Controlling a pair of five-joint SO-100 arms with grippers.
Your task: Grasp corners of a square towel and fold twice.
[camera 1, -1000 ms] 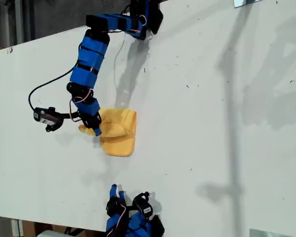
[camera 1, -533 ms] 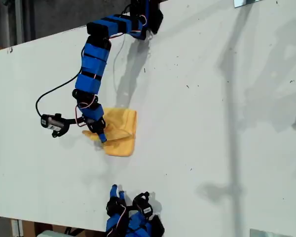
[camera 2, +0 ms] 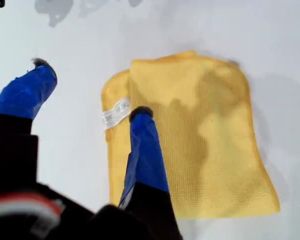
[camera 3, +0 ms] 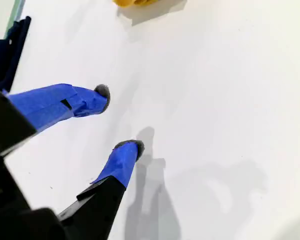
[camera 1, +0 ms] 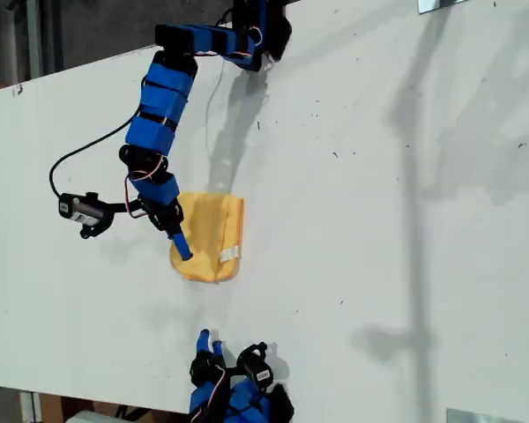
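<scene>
The yellow towel (camera 1: 213,236) lies folded into a flat near-square on the white table (camera 1: 379,220). Its white tag (camera 1: 228,254) shows at the corner nearest the lower arm. My first gripper (camera 1: 178,240) hovers open over the towel's edge on the exterior view's left. In the first wrist view one finger (camera 2: 142,145) hangs over the towel (camera 2: 205,135) by the tag (camera 2: 115,113), the other is off the cloth, and my first gripper (camera 2: 90,90) holds nothing. My second gripper (camera 3: 119,118) is open over bare table, near the bottom edge in the exterior view (camera 1: 210,342). Only a strip of towel (camera 3: 140,2) shows there.
The first arm (camera 1: 163,106) reaches in from the top of the exterior view, with a black camera (camera 1: 81,210) and cable (camera 1: 70,163) sticking out toward that view's left. Metal pieces (camera 1: 441,4) sit at that view's right corners. The table's far edge (camera 1: 62,72) runs across the upper left.
My first gripper swung in over the towel with a raised flap, then let go. The towel has settled flat, with the tag now showing.
</scene>
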